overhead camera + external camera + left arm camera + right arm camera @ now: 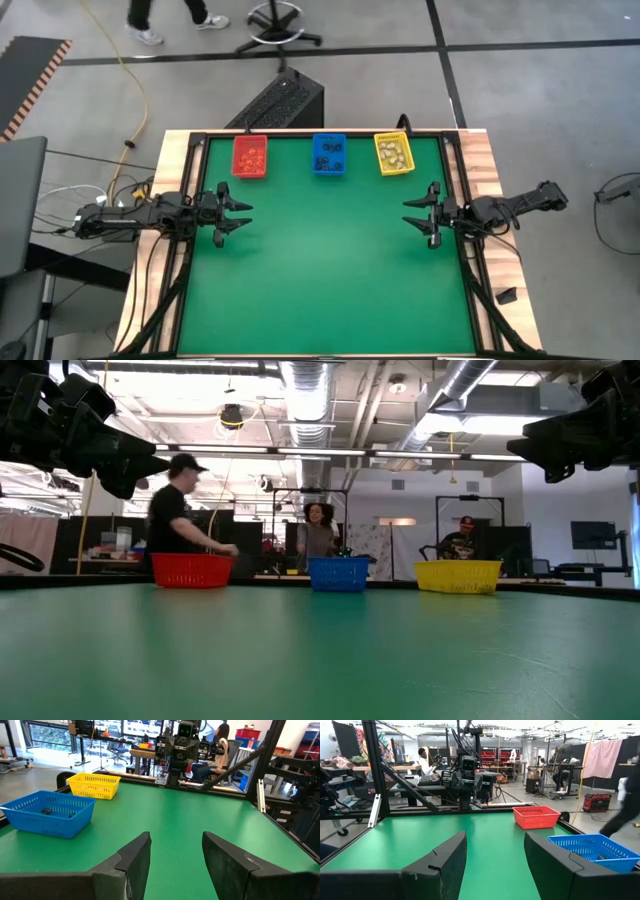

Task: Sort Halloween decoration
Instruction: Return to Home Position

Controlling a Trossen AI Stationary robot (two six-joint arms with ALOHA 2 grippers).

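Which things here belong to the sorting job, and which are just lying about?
Job: orange-brown trinkets in the red bin; black trinkets in the blue bin; cream-white trinkets in the yellow bin; left gripper and right gripper, both open at the table's sides.
Lying about: black case behind the table; yellow cable; stool base; people beyond the table.

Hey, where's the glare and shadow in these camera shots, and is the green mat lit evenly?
High view: the green mat is evenly lit, no hard shadow under the left gripper or right gripper. Low view: ceiling lights blow out overhead, and the mat carries a pale sheen. Left wrist view: bright windows far behind the blue bin.
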